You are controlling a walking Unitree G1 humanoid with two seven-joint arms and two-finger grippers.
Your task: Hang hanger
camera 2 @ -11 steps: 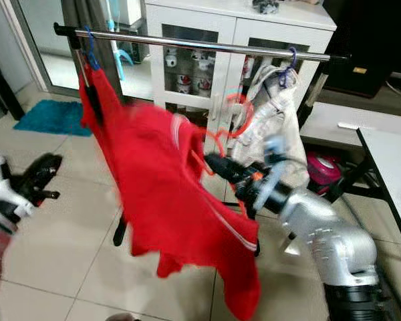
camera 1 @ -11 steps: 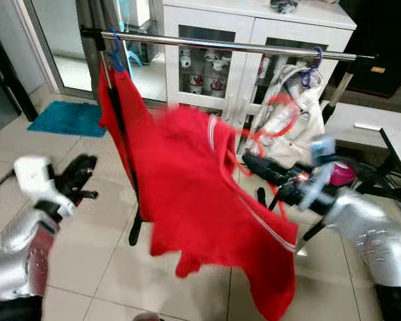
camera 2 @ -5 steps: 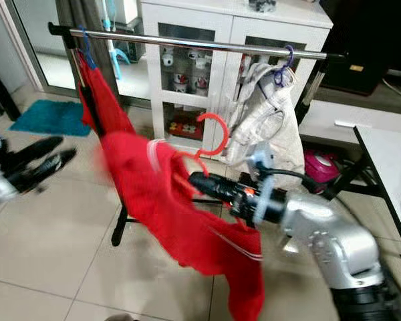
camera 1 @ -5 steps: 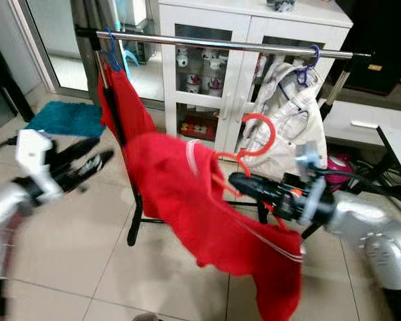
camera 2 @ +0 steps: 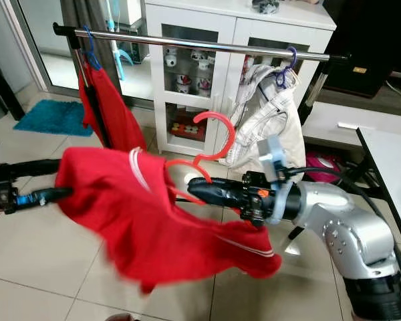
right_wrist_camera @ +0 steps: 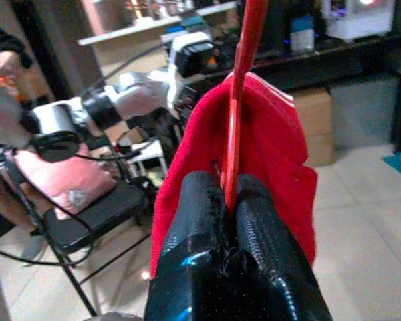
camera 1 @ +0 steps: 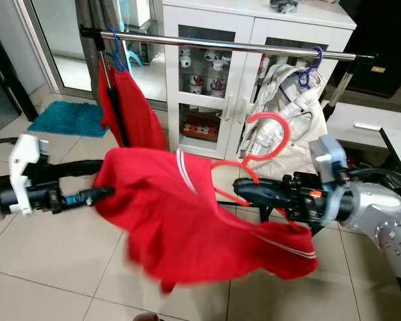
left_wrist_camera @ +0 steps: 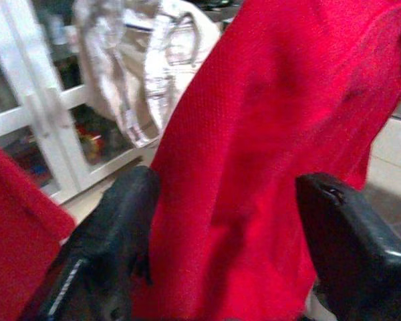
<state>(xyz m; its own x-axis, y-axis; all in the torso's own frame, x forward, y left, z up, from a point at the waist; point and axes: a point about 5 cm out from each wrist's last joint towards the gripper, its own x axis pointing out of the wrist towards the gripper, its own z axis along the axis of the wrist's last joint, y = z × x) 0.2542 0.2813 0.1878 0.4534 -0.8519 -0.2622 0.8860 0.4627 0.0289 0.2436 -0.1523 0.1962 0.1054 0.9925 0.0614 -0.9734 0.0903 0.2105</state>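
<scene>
Red shirt (camera 1: pixel 187 227) now higher above tiles (camera 1: pixel 67 267)

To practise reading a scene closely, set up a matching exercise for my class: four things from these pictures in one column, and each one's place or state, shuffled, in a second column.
Things:
1. red hanger
2. white garment
3. blue mat
4. red shirt

Places or states:
A. hanging from the rail on a purple hook
B. lying on the floor by the doorway
C. clamped in the right gripper
D. hanging on the red hanger

Pairs: 1-C, 2-A, 3-B, 4-D
</scene>
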